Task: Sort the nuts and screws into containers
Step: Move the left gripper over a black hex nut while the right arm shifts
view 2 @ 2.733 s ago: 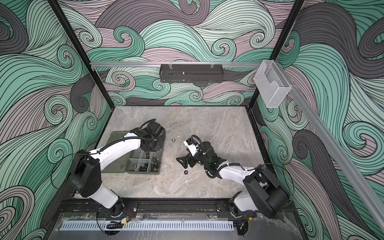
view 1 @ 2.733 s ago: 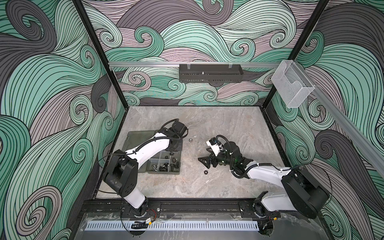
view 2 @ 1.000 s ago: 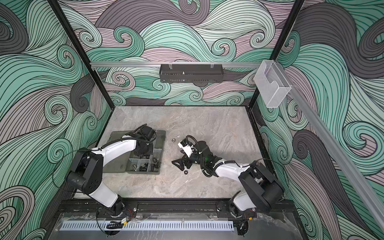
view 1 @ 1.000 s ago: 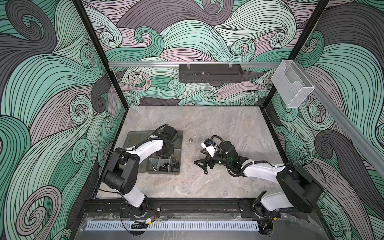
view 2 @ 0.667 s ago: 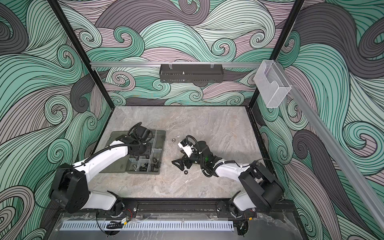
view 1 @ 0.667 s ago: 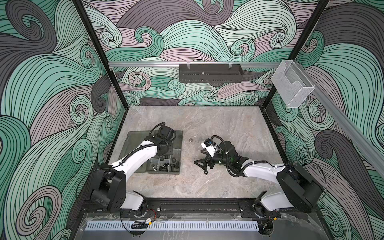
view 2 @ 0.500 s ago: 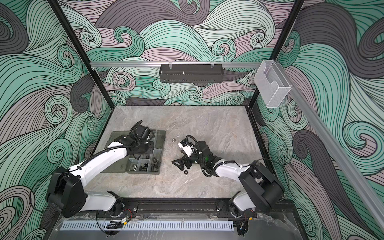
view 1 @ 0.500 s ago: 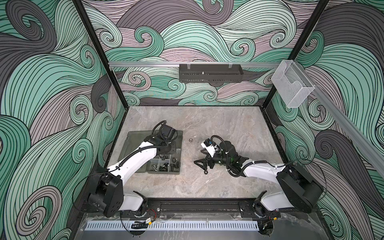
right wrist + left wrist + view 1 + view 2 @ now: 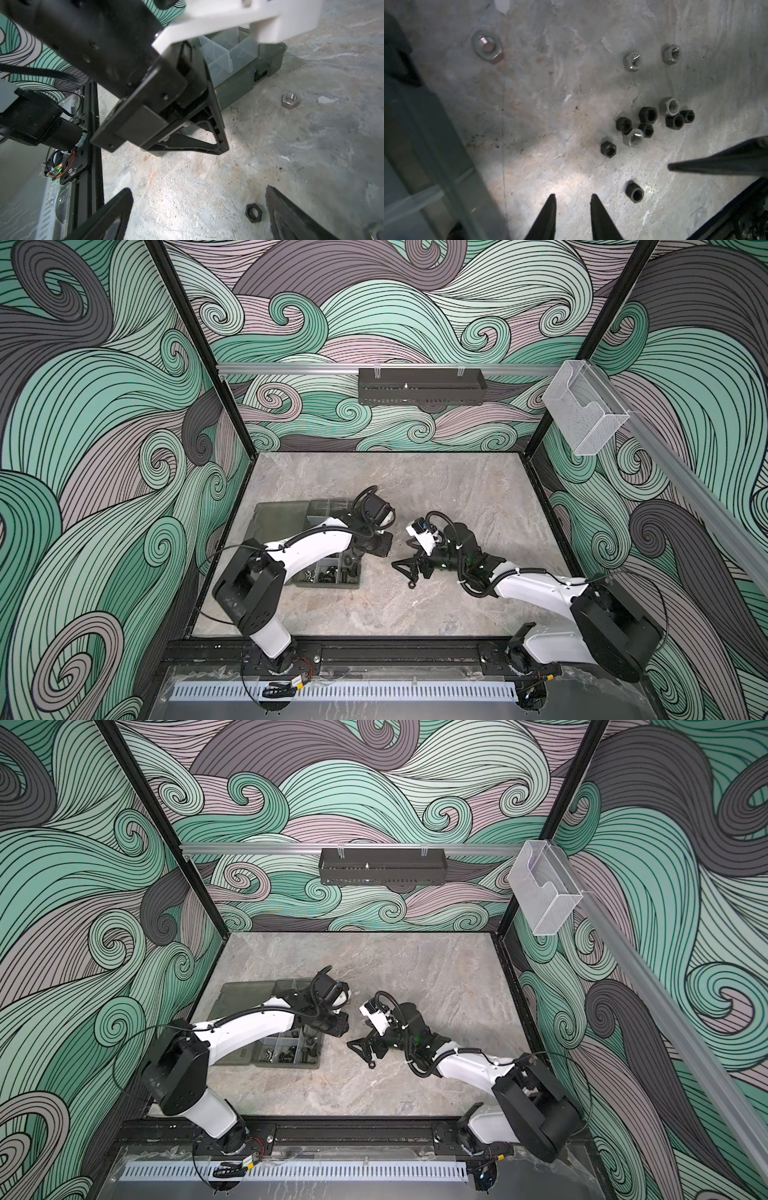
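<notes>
I've got the grey marble table point(image 9: 457, 489) under both arms. On its left side sits the organizer box point(image 9: 282, 516), with its lid lying flat open on the side away from the arms' meeting point. The near compartments point(image 9: 286, 1048) hold dark small parts, too small from up here for me to tell screws from nuts.

My left claw point(image 9: 572, 196) hangs low over bare table just beside the box's right edge. Its tips stand a narrow gap apart with nothing between them.

My right claw point(image 9: 197, 199) faces it from the middle of the table, spread wide and low, gripping nothing. A lone black nut point(image 9: 254, 212) lies on the table between its jaws, just beside one finger point(image 9: 291, 218). I can't tell whether they touch.

The rest of the nuts are loose on the table behind and under the two claws:
- A large silver nut point(image 9: 487, 47) lies alone near the box's corner
- A pair of smaller silver nuts point(image 9: 632, 60) lie side by side
- A tight cluster of black and silver nuts point(image 9: 647, 114) lies just past the right claw's finger
- One black nut point(image 9: 608, 148) lies just off that cluster
</notes>
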